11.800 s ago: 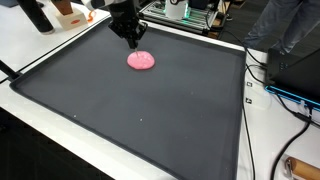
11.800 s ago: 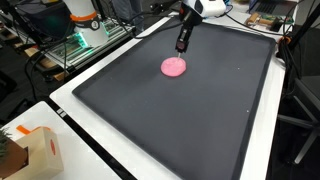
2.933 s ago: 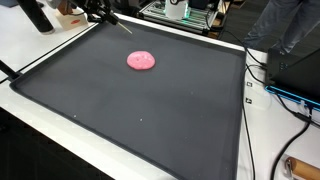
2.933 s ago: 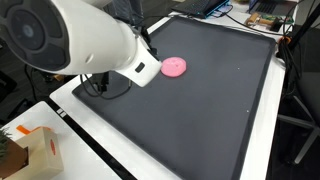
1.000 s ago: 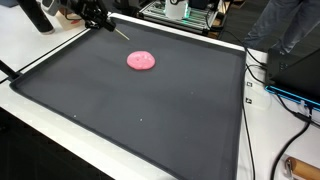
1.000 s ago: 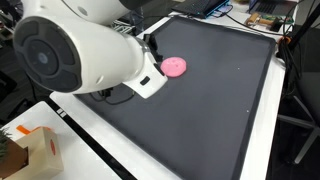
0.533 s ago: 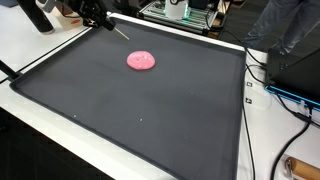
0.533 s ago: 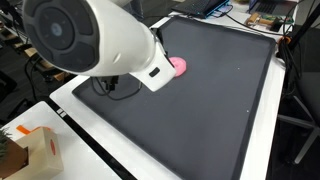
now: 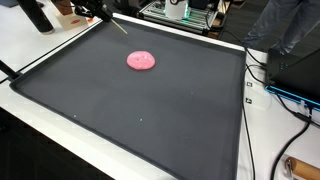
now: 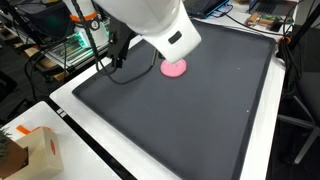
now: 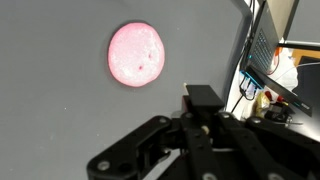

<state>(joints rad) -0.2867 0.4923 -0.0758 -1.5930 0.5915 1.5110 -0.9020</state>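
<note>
The pink disc [image 9: 141, 60] lies flat on the black mat [image 9: 150, 130], inward from the corner where the gripper [image 11: 204, 98] hovers, nearly closed on a thin stick; the disc looks soft, light, squashy, probably best pinched across its rim

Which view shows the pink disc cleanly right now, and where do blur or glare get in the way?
In an exterior view, sharp and evenly lit, the disc is fully visible. In an exterior view, the arm looms close and blurred, covering part of the disc. In the wrist view, the disc looks washed out against the grey mat.
</note>
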